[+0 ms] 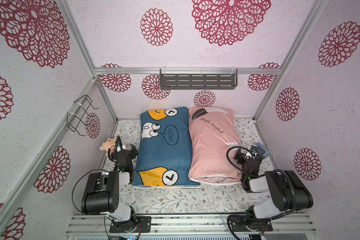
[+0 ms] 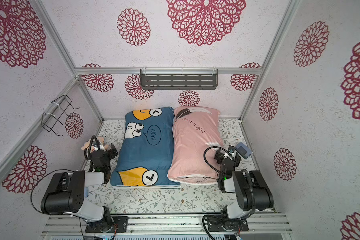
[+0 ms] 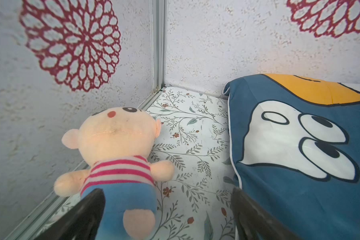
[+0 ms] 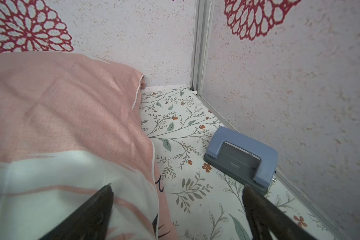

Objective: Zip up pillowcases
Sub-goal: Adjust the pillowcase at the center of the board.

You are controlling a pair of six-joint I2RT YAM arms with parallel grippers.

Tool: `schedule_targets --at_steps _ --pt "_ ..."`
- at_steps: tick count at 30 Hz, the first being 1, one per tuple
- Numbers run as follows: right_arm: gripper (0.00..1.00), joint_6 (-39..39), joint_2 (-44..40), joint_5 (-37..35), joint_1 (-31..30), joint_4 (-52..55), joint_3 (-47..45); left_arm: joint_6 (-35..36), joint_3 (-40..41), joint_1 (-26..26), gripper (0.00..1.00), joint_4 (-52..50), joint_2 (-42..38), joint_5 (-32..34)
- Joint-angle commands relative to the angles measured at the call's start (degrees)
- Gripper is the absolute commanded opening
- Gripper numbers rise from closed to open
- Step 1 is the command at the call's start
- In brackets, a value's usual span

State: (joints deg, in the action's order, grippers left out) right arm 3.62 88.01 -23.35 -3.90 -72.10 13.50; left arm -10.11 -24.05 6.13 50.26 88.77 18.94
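Note:
Two pillowcases lie side by side on the floral sheet [image 1: 175,199]. The blue pillowcase [image 1: 164,149] [image 2: 146,149] [image 3: 299,155] with cartoon figures is on the left. To its right lies the pink pillowcase [image 1: 212,145] [image 2: 193,145] [image 4: 60,114] with "good night" script, and a white inner edge shows at its near end. My left gripper [image 1: 132,149] [image 2: 112,149] [image 3: 167,191] is open, low between the plush doll and the blue case's left edge. At the pink case's right edge my right gripper [image 1: 247,154] [image 2: 227,154] [image 4: 178,187] is open too, holding nothing. I cannot make out the zippers.
A plush doll [image 1: 107,145] [image 3: 116,145] lies against the left wall. Near the right wall sits a blue hole punch [image 1: 262,150] [image 4: 241,155]. A grey shelf [image 1: 197,81] hangs on the back wall, a wire rack [image 1: 81,116] on the left wall.

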Motion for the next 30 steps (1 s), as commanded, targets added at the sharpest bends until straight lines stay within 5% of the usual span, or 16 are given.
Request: schedule_targets --at_steps 1,27,30 --pt "0.99 -0.29 0.06 -0.38 0.32 2.13 0.44 0.79 0.33 -0.24 0.98 0.91 0.17 0.31" --pt "0.99 -0.28 0.00 -0.24 0.48 2.19 0.51 0.96 0.17 -0.06 1.00 1.14 -0.02 -0.30" --pt "0.99 -2.17 -2.65 0.24 -0.14 5.68 1.58 1.67 -4.49 -3.13 1.00 -16.13 -11.31 5.83"
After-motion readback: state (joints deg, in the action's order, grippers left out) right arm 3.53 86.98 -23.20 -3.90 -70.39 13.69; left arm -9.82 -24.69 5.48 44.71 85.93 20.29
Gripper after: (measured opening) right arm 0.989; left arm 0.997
